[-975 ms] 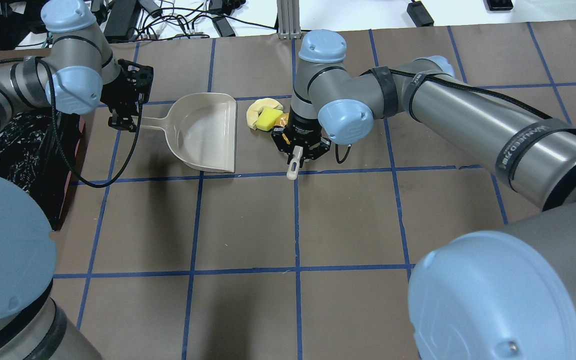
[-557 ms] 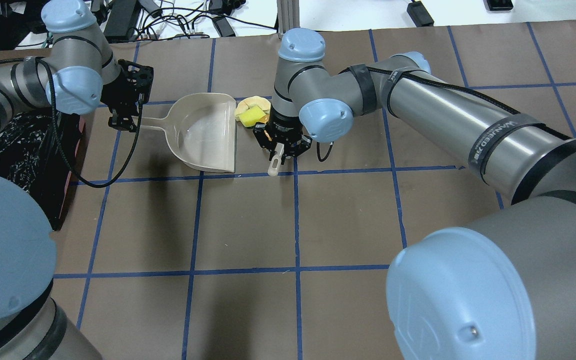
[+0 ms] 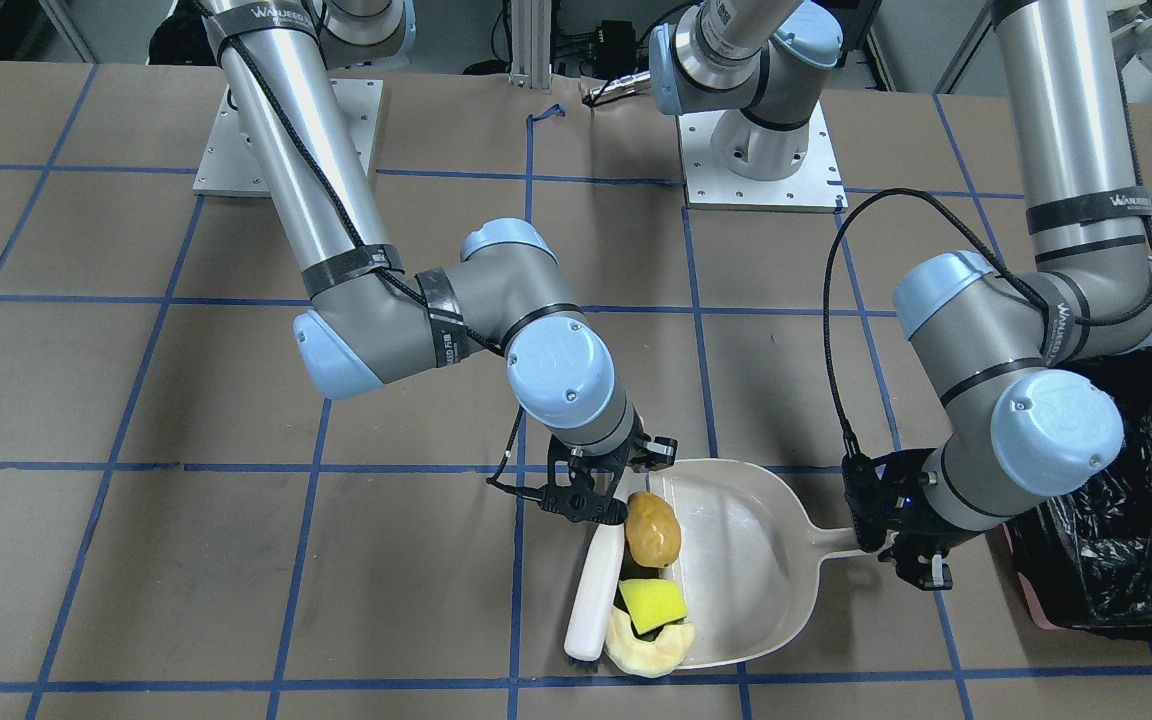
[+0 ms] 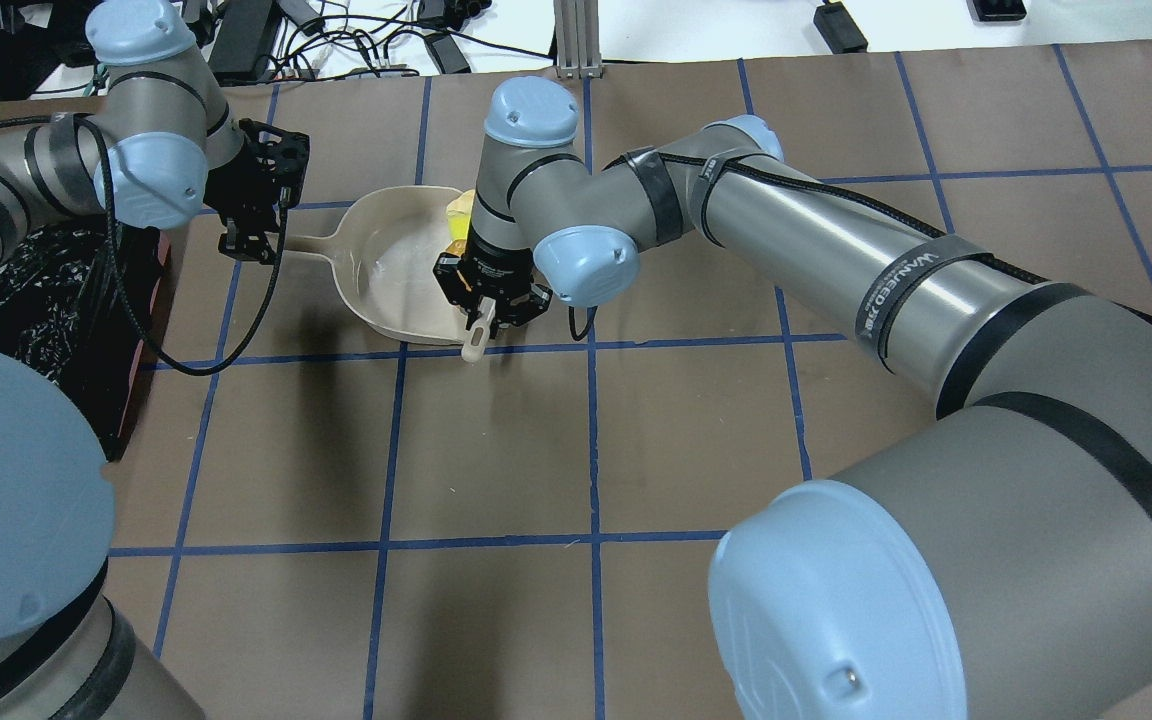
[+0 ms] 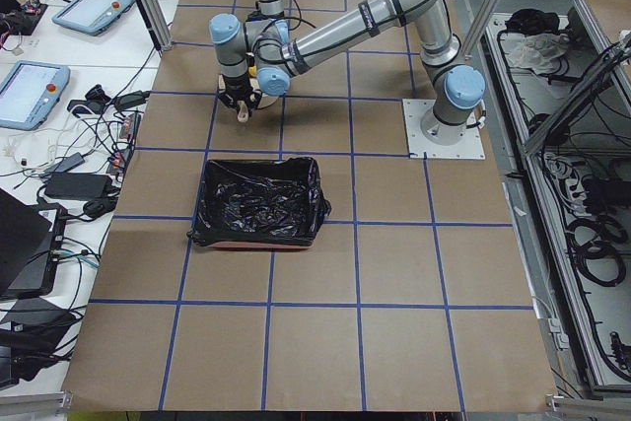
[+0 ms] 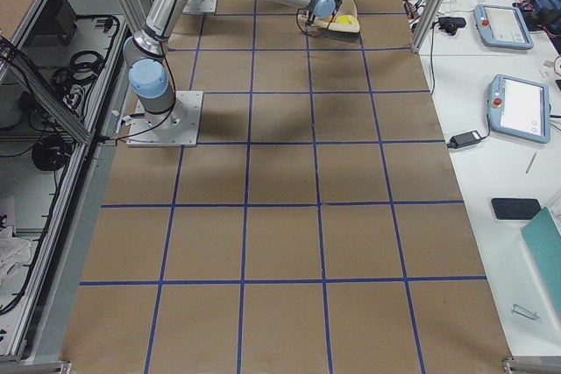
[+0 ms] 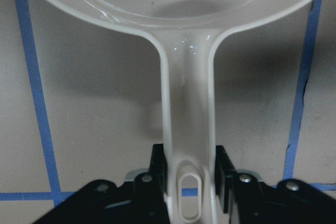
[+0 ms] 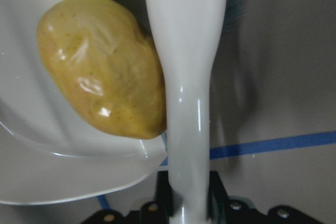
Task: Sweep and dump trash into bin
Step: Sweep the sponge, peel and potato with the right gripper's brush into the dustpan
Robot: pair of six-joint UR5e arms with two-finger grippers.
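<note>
My left gripper is shut on the handle of the beige dustpan, which is tilted, its handle held up off the table. My right gripper is shut on a white brush that stands against the pan's mouth. The golden-brown potato lies just inside the mouth, touching the brush. The yellow sponge wedge sits on the lip. The cream rind lies at the pan's corner, partly on the table.
The pinkish bin with its black bag stands beside my left arm, just past the dustpan's handle end. The table is brown paper with blue tape lines. Cables and devices lie beyond the far edge.
My right gripper has moved toward the dustpan with the brush, pushing the three pieces from the bare table to the pan's mouth. The left gripper and dustpan have stayed put.
</note>
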